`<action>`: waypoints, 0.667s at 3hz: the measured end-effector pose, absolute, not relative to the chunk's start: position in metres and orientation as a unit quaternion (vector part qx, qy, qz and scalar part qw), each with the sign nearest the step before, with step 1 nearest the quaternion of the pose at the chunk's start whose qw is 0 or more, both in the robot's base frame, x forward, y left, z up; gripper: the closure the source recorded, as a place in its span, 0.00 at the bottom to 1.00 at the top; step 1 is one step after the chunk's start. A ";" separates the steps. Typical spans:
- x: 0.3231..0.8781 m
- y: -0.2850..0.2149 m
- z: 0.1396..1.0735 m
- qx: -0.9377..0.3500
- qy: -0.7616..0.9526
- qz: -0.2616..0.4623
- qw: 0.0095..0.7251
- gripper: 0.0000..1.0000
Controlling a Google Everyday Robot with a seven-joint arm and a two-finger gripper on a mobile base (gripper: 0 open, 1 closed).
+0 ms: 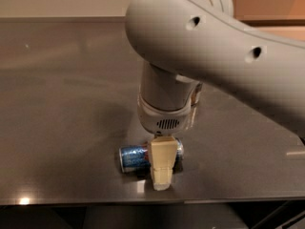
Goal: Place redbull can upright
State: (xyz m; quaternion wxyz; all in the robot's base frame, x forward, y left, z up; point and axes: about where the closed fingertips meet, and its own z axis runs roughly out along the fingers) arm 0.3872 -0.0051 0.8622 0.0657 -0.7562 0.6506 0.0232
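The redbull can [135, 157] lies on its side on the dark tabletop [62, 128], near the front edge. It is blue and silver, and its long axis runs left to right. My gripper [162, 163] points straight down over the right half of the can, and its cream-coloured tip stands in front of the can and hides that part. The big white arm [214, 56] reaches in from the upper right and covers the table behind the can.
The table's front edge [95, 200] runs just below the can, with a dark drop beyond it. The right edge of the table [295, 152] is mostly hidden by the arm. A wall stands behind the table's far edge.
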 end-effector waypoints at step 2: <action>0.377 0.012 0.847 -0.763 0.644 0.020 0.053 0.00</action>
